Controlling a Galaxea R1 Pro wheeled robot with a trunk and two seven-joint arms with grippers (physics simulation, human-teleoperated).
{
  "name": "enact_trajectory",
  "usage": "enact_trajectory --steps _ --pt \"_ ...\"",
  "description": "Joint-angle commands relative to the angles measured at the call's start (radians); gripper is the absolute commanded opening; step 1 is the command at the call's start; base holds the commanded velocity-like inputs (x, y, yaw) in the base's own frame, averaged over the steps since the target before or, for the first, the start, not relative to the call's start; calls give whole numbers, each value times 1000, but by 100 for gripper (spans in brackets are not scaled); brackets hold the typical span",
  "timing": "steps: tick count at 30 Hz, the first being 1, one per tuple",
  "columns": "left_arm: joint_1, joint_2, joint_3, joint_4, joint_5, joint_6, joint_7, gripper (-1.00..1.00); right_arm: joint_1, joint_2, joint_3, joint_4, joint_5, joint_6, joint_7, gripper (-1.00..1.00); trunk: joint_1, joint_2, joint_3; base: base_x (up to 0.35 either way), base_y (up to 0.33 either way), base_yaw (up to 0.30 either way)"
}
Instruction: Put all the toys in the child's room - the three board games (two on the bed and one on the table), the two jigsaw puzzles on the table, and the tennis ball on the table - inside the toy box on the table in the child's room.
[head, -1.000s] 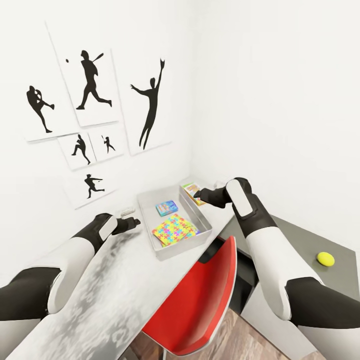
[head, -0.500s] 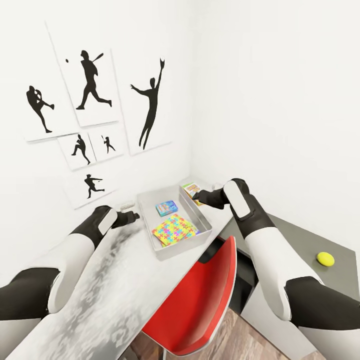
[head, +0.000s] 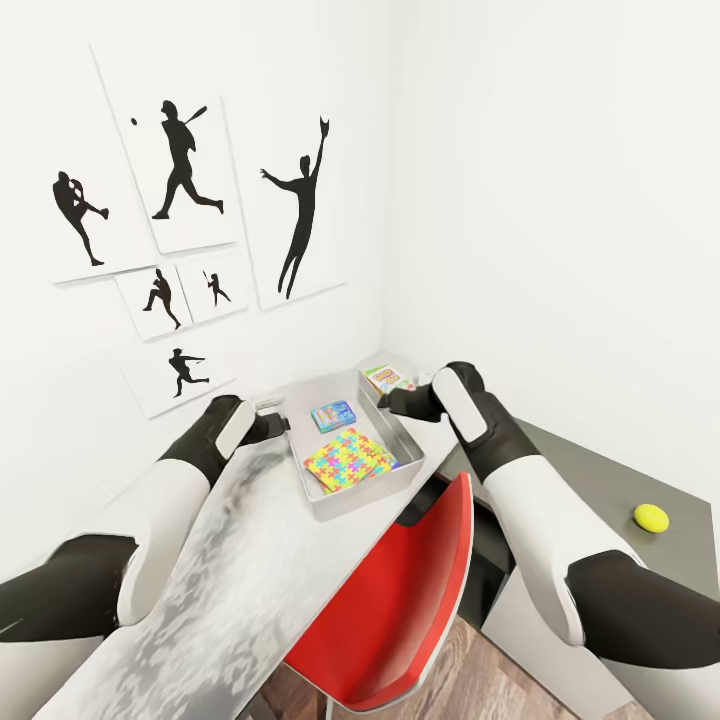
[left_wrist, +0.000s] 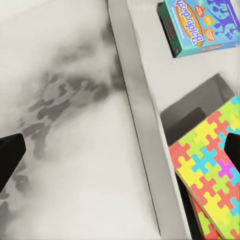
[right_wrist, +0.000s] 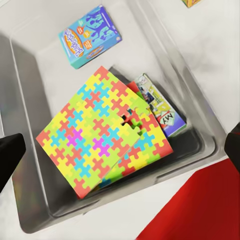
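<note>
1. Orange-green board game (head: 383, 380): the one game box outside the toy box (head: 355, 492). It lies flat on the white tabletop (head: 250, 560), just beyond the bin's far right corner, towards the corner of the room. It shows too small to tell its long axis.
2. Right pincer (head: 385, 403): fingers spread wide, nothing between them. It hangs over the bin's far right end, and the orange-green game is just ahead of it, towards the wall. My right arm is plainly the nearer one; the bin lies between the left arm and this box.
3. Left pincer (head: 282, 424): fingers wide apart, empty, above the tabletop just beside the bin's left wall.
4. Toy box contents:
   - the blue Balderdash box (right_wrist: 90, 35) sits at the far end;
   - the jigsaw puzzles (right_wrist: 102, 137) are stacked askew at the near end;
   - a white-green game box (right_wrist: 162, 107) is part hidden under their edge.
5. Tennis ball (head: 651, 517): on the grey surface to my right, well apart from the bin and out to the right of my right arm.
6. Judgement: the short reach forward to the orange-green game looks like the right arm's next job. The ball would call for a swing back and outwards.
</note>
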Motion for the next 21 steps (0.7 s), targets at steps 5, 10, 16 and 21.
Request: enact_trajectory --steps 5,10,16,21 --pt "-1 -15 -6 -2 9 3 13 100 -1 0 6 14 -11 -6 -10 100 1 -2 -2 0 0 0" --pt "-1 -18 -8 1 7 1 13 100 -1 -1 8 19 -12 -32 -10 100 1 -2 -2 0 0 0" --pt "-1 -18 -9 2 7 0 14 100 -1 -1 8 21 -12 -41 -10 100 1 -2 -2 0 0 0" --pt "-1 -19 -7 3 7 0 14 100 -1 15 9 49 -12 -43 -11 100 1 -2 -2 0 0 0"
